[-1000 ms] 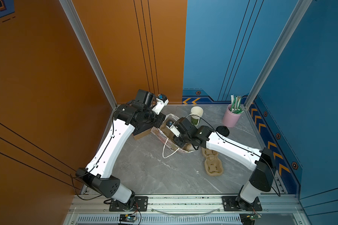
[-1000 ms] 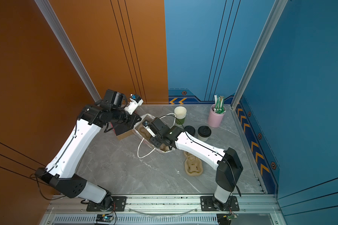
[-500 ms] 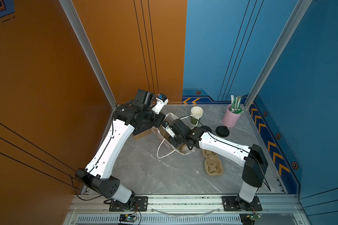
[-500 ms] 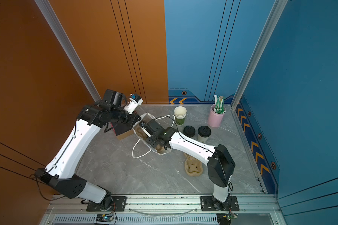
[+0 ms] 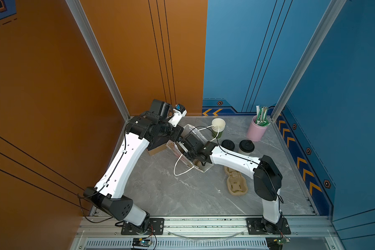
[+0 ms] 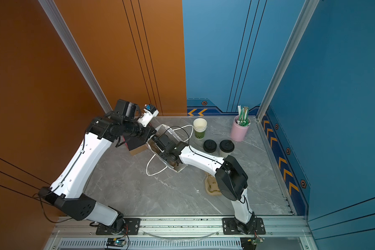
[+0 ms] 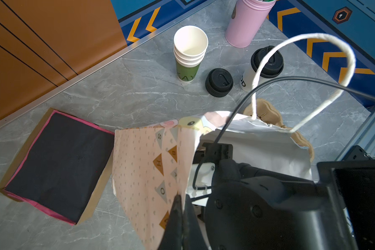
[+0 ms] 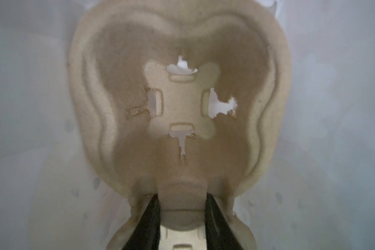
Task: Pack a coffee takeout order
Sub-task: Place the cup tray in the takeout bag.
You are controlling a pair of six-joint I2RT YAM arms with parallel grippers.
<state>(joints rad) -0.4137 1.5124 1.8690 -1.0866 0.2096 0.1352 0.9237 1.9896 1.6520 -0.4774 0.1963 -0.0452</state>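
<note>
My left gripper [image 7: 181, 198] is shut on the rim of the pink-patterned paper bag [image 7: 143, 164], holding its mouth open. My right gripper [image 8: 182, 198] reaches deep inside the bag [image 5: 198, 132], its fingers around the centre ridge of a tan pulp cup carrier [image 8: 182, 104] that fills the bag's bottom. The whitish cup with a black lid [image 5: 246, 147] stands on the table to the right of the bag. The black napkin [image 7: 59, 164] lies in a shallow cardboard box. White-wrapped straws [image 5: 261, 114] stand in a pink holder [image 5: 257, 132].
A loose black lid [image 5: 227, 144] sits beside the lidded cup. A stack of lidless cups [image 5: 218, 129] with a green bottom stands behind the bag. Another pulp carrier [image 5: 236, 184] lies under the right arm. Walls close in behind and on both sides.
My right arm has pushed deeper into the bag, moving left with its elbow rising. The bag and its white handle loop have slid left a little. The left arm has stayed put.
</note>
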